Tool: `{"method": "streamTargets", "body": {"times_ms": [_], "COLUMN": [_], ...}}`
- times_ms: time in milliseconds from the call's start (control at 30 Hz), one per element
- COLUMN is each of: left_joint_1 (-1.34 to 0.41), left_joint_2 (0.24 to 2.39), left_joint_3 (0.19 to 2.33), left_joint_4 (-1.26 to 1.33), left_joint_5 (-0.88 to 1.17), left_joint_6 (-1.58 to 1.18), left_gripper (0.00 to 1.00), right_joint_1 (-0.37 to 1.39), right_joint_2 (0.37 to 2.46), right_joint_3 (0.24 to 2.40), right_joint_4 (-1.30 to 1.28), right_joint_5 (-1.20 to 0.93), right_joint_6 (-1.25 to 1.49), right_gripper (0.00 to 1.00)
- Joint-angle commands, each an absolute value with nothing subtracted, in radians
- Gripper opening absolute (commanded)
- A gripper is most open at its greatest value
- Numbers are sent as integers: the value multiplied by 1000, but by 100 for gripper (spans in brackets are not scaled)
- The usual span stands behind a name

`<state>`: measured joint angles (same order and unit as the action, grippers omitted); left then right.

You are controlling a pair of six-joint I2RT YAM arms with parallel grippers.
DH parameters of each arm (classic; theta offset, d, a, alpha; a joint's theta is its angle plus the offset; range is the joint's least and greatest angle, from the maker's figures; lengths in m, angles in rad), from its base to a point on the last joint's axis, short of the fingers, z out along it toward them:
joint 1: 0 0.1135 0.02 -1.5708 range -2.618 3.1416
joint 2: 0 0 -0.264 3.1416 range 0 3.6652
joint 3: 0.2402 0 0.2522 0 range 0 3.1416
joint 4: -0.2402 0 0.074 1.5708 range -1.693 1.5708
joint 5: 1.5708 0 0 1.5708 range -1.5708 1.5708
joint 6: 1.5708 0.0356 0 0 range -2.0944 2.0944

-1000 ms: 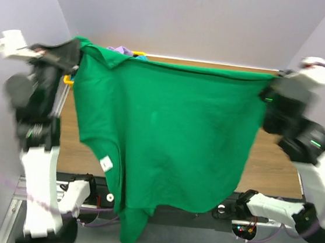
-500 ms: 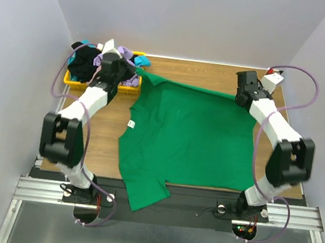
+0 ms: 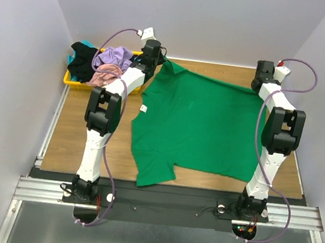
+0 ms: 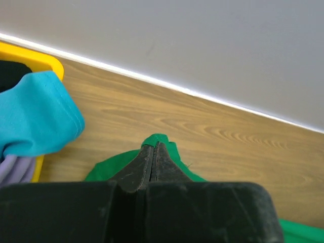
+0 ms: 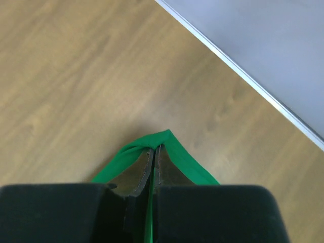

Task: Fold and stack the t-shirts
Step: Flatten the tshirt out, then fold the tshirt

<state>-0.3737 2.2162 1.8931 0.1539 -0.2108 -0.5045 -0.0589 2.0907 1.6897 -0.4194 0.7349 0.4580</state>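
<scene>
The bright green t-shirt (image 3: 197,125) lies partly spread on the wooden table, its small white label (image 3: 143,109) near the left edge and a sleeve hanging toward the front edge. My left gripper (image 3: 158,59) is shut on the shirt's far left corner (image 4: 164,142), well above the table. My right gripper (image 3: 259,84) is shut on the far right corner (image 5: 162,139). Lavender (image 3: 116,56), dusty pink (image 3: 100,78), black (image 3: 86,60) and teal (image 4: 35,114) shirts lie heaped at the far left.
The yellow tray (image 3: 67,78) holds the heap of shirts at the table's far left corner, beside my left arm; its rim shows in the left wrist view (image 4: 35,54). The grey back wall (image 3: 208,27) stands just beyond both grippers.
Both arms have swung the green shirt from hanging in the air forward and down; its front part now lies on the table, its far edge still held up, stretched toward the back wall.
</scene>
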Motion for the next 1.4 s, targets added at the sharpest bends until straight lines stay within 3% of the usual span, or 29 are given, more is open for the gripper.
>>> {"method": "streamTargets", "body": {"times_ms": [0, 167, 367, 900, 1367], "left_joint_1": [-362, -364, -368, -403, -483], "left_joint_2": [2288, 2379, 2415, 2066, 1895], "left_joint_3": [2066, 2179, 2215, 1671, 1505], "left_joint_4": [86, 87, 74, -52, -233], "left_joint_5": [-322, -324, -279, -270, -376], "left_joint_6": [-506, -503, -506, -771, -977], "left_gripper": [0, 0, 0, 0, 0], "right_joint_1": [-115, -123, -123, -123, -123], "right_joint_2": [2163, 2267, 2224, 1988, 1875], "right_joint_3": [1817, 1927, 1882, 1592, 1497], "right_joint_4": [-333, -313, -311, -322, -342], "right_joint_5": [617, 542, 529, 491, 485], "right_joint_6": [381, 249, 256, 241, 181], "right_gripper": [1, 1, 0, 1, 0]}}
